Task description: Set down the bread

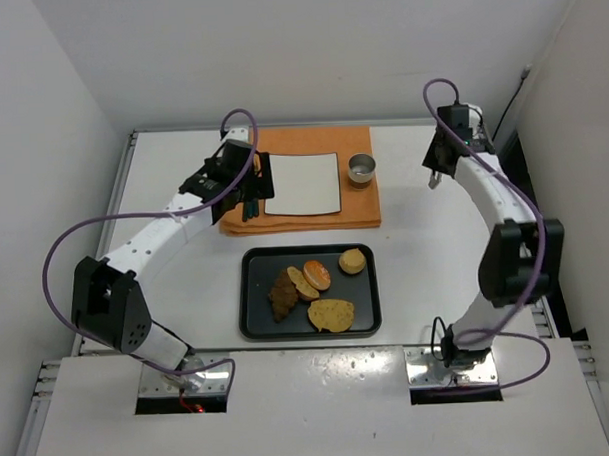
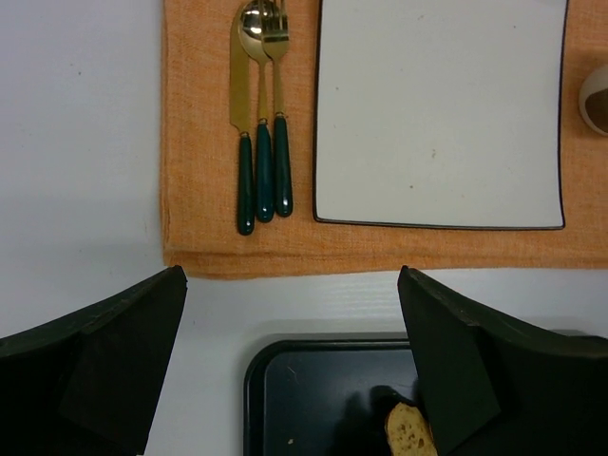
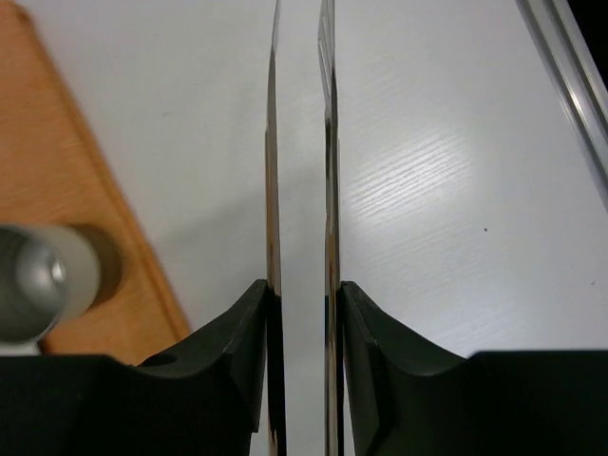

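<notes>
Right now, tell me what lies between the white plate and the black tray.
Left wrist view: the orange placemat and its near strip, then a bare band of white table, separate plate from tray. Nothing else lies there.

bread (image 1: 331, 314) in tray (image 1: 259, 272) | tray before mat (image 1: 314, 222) | plate (image 1: 303, 183) on mat, cup (image 1: 361, 169) rightward

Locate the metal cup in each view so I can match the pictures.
Top external: cup on the mat's right end, right of the plate.
Left wrist: cut off at the right edge, right of the plate.
Right wrist: at the left edge, on the mat.
Shared landmark: the orange mat beneath it.
</notes>
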